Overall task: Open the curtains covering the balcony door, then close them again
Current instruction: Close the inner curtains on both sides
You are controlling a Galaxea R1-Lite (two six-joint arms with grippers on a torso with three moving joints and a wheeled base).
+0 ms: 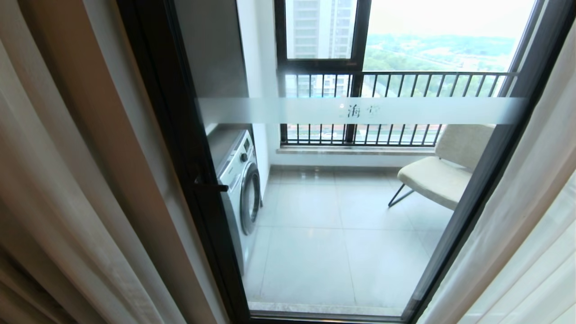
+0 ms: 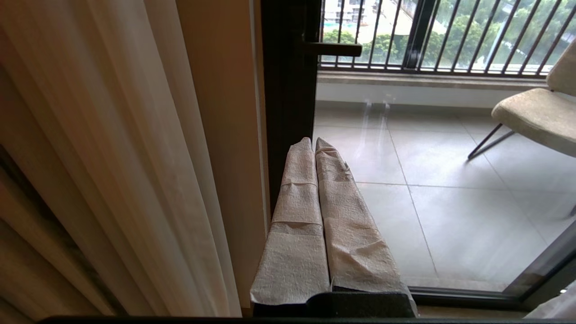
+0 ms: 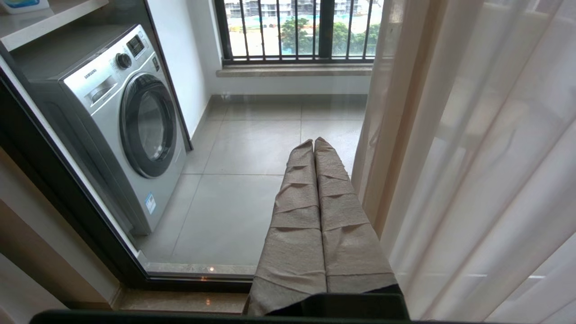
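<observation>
Before the balcony door [image 1: 342, 216], whose glass pane with its frosted band stands fully uncovered between thick black frames, the curtains are seen drawn apart: the cream-beige panel [image 1: 58, 180] is gathered at the robot's left, and the sheer white layer [image 1: 531, 216] hangs at its right, its inner edge crossing the right-hand frame. Through the glass a washing machine [image 1: 240, 184], a padded chair [image 1: 443, 171] and the railed balcony window [image 1: 396, 108] are visible.

Neither arm appears in the head view. In the left wrist view the left gripper [image 2: 315, 143] is shown with its cloth-wrapped fingers pressed together and nothing between them, held beside the beige panel's hemmed edge and the black door handle [image 2: 332, 48], touching neither. In the right wrist view the right gripper [image 3: 313, 143] is likewise closed and empty, just beside the sheer layer's folds.

The opening step is judged to be done — the pane lies bare — so the closing step is taken to be in hand, though not yet begun. For the next move, a gripper would have to be opened, carried to the nearest vertical hem, and closed on a fold of cloth; the panel would then have to be drawn across the glass toward the middle — steadily, since light fabric may slip from the wrapped fingers or bunch instead of sliding along its rail.
</observation>
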